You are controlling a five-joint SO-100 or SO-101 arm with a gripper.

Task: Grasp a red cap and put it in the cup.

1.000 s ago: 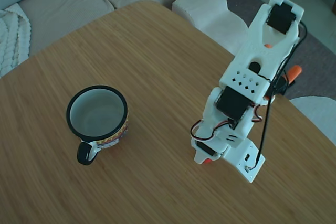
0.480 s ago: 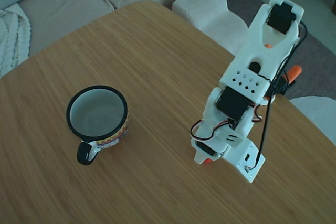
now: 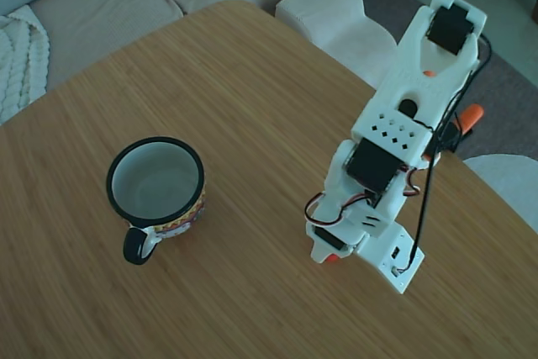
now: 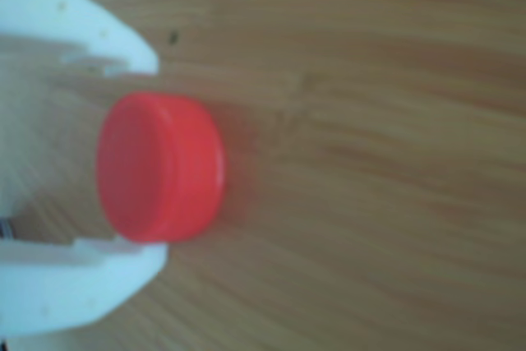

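pincer [image 4: 140, 162]: white fingers around the small round red plastic cap [image 4: 160, 168] on the wooden tabletop [image 3: 252, 107] | white enamel mug [image 3: 156, 187]: well apart | risk: cap slips out if lifted fast

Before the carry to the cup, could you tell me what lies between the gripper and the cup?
Only bare wooden table in the fixed view, separating the cup from the gripper, whose fingers bracket the red cap.

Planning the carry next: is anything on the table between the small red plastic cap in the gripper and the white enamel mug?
Nothing visible. In the fixed view only bare wooden table lies between the gripper and the white enamel mug. In the other view the small red plastic cap sits between both white fingers.
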